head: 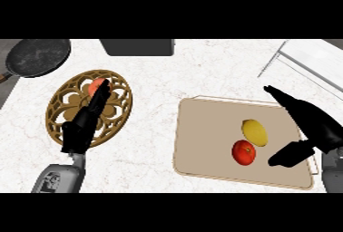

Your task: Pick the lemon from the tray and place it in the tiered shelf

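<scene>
White marble counter (154, 81) seen from above. Beige tray (208, 136) at right carries a yellow lemon (254, 132) and, just below it, a red tomato (244, 152). Right hand (309, 124) hovers over the tray's right edge, fingers straight and thumb spread, holding nothing. Left hand (87, 118) lies with fingers extended over a round gold trivet (64, 97), partly hiding a small orange item (98, 84), perhaps fruit. Dark pan (36, 56) at upper left; grey shelf (315, 56) at upper right.

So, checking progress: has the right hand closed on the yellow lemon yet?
No: the right hand is open beside the yellow lemon, which lies on the beige tray.
</scene>
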{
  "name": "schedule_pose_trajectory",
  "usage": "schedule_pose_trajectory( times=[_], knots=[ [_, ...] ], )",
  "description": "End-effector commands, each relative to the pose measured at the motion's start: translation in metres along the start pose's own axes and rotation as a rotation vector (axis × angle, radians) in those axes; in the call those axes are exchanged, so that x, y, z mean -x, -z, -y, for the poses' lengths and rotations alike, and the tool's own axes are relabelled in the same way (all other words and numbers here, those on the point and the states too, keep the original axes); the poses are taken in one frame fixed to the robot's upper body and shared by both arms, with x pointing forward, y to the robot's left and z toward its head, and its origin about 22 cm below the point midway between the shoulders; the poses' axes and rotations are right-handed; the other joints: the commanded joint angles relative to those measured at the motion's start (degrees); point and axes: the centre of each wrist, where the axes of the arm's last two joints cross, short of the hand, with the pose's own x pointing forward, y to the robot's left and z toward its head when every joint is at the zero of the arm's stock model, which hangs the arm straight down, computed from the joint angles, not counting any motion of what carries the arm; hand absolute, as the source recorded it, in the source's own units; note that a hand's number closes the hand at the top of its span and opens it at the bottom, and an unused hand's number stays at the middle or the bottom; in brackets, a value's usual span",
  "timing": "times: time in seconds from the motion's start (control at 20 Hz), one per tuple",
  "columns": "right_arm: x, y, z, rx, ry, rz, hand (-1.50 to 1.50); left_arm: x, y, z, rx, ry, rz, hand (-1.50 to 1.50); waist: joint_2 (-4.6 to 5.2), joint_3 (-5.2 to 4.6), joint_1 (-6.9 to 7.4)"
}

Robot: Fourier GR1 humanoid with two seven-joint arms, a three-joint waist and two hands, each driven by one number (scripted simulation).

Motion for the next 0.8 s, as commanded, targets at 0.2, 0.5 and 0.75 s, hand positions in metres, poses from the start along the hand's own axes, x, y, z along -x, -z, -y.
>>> schedule_pose_trajectory(
  times=[0.2,0.5,0.75],
  knots=[
    [0.005,0.007,-0.004,-0.024,-0.027,-0.019,-1.5,0.024,0.012,0.007,-0.01,-0.01,-0.021,0.0,0.04,0.0,-0.15],
    [0.007,0.009,-0.027,-0.025,-0.059,-0.044,-1.5,0.003,-0.008,0.015,0.005,0.012,0.029,0.0,-0.03,0.01,-0.04],
    [0.012,0.033,-0.032,-0.035,-0.07,-0.056,-1.5,0.014,-0.004,0.007,-0.004,0.01,-0.022,0.0,0.02,0.01,0.04]
  ],
)
